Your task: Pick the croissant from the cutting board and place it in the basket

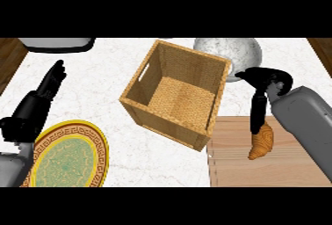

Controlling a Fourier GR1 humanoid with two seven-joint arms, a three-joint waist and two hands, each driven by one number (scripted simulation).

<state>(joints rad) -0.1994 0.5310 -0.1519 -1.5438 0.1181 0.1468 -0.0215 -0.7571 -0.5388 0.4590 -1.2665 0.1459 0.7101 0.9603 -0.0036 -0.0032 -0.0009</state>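
Croissant (261,143) on cutting board (272,169), long axis roughly 12-to-6, slightly tilted; right robot hand (265,94) at its 12 o'clock, fingers reaching down, touching upper end, closure not clear; left robot hand (44,90) far off at 9 o'clock, fingers straight, resting; basket (150,81) at croissant's 10 o'clock, nothing inside

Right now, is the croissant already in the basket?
No. The croissant is over the cutting board, outside the basket, with the right robot hand's fingers reaching it.
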